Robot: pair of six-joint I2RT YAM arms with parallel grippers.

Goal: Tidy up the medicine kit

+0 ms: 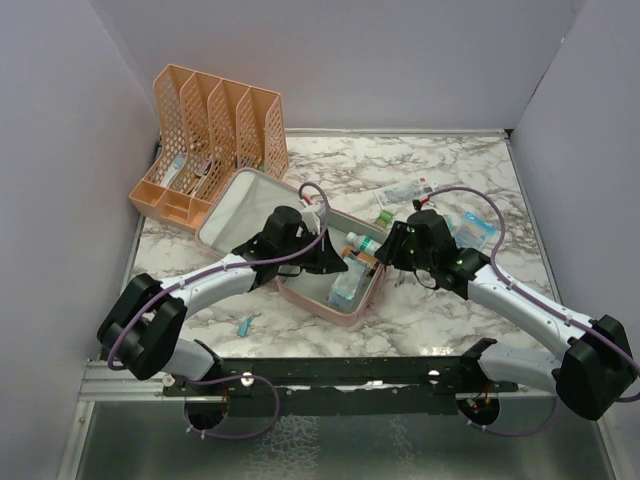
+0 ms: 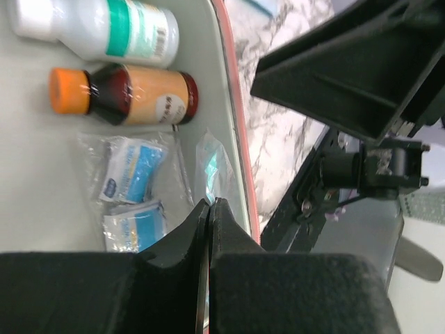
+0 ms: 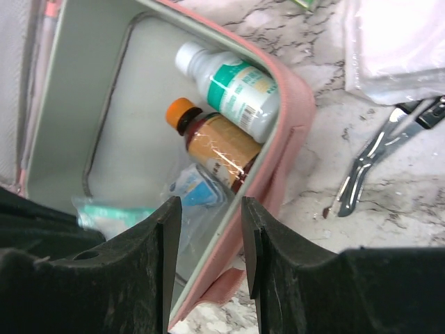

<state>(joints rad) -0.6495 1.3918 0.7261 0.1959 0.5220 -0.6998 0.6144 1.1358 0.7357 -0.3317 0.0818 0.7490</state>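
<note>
The case lies open at the middle of the table, its lid folded back toward the rack, and both grippers hang over its tray. The left gripper is pressed shut with its tips above the tray, just at the edge of a small clear sachet. Whether it nips the film cannot be told. The right gripper stands partly apart with nothing between its fingers, above the tray's right wall. Along that wall a white bottle and a brown bottle lie on their sides, side by side with long axes parallel and caps pointing into the tray, with blue packets just beside them. What looks unpacked lies outside the case, mostly on its right: forceps near the wall, a clear bag touching their handles, and a tube farther back. Most of it is on the right arm's side, so that arm is probably the nearer one for the next pick. From the right wrist the forceps run on a slant away from the case. The open fingers would likely need to turn across that axis and shift outward over the wall before coming down.
</note>
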